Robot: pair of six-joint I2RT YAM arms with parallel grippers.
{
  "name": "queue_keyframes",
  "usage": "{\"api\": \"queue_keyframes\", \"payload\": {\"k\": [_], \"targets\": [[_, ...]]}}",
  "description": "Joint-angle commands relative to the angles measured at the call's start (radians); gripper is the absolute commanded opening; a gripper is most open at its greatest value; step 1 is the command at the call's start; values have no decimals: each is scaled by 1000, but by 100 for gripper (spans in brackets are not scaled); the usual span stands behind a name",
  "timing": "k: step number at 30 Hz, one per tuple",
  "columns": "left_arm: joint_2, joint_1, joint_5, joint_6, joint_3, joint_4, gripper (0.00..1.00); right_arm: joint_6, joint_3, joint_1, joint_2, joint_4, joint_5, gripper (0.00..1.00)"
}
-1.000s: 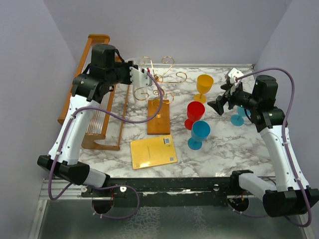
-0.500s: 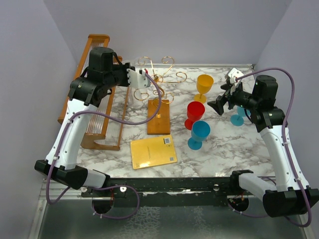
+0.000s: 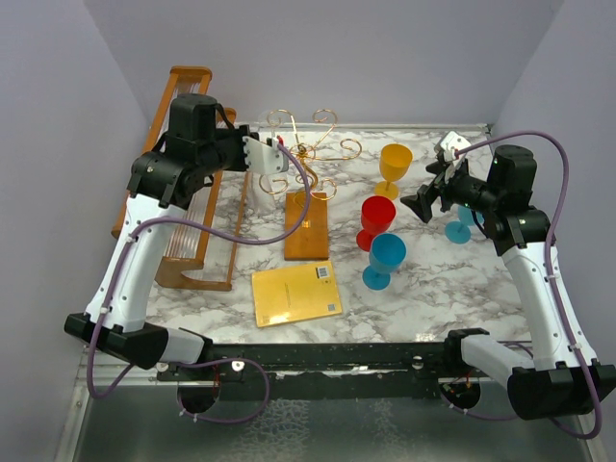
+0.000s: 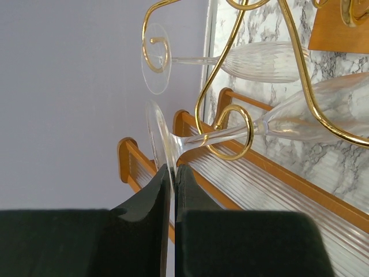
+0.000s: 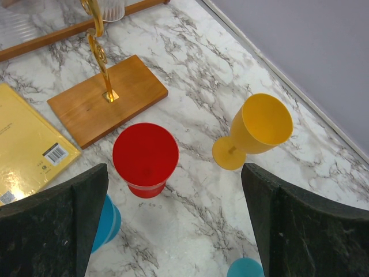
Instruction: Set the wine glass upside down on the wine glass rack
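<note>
Reaching toward three o'clock, I am pinching the wine glass foot in my left gripper, stem inside a wine glass rack curl; my right gripper is hanging wide open over the marble table.

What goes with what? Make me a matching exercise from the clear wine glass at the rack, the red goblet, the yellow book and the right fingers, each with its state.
Things:
1. clear wine glass
2. red goblet
3. yellow book
4. right fingers

States:
A. lying flat
B. spread wide, holding nothing
C. foot pinched in the left fingers
D. standing upright, mouth up

Pairs: 1-C, 2-D, 3-A, 4-B
</note>
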Motion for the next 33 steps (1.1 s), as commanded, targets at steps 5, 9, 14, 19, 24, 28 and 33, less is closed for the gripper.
{"api": "queue_keyframes", "payload": {"k": [5, 9, 14, 19, 24, 28, 33], "targets": [[-34, -7, 129, -17, 11, -18, 2, -13, -4, -4, -9, 18, -15, 98], [-29, -8, 152, -17, 1, -17, 4, -13, -1, -3, -7, 16, -15, 98], [-25, -11, 155, -18, -14, -12, 5, -14, -1, -3, -7, 16, -15, 98], [-25, -13, 164, -21, -40, -12, 8, -17, 1, -4, -6, 15, -13, 98], [-28, -16, 154, -30, -52, -9, 10, -16, 1, -3, -5, 15, -13, 98], [-31, -15, 156, -32, -54, -17, 13, -16, 2, -3, -3, 13, -12, 98], [-34, -17, 157, -32, -64, -26, 20, -16, 3, -3, -3, 13, -10, 98]]}}
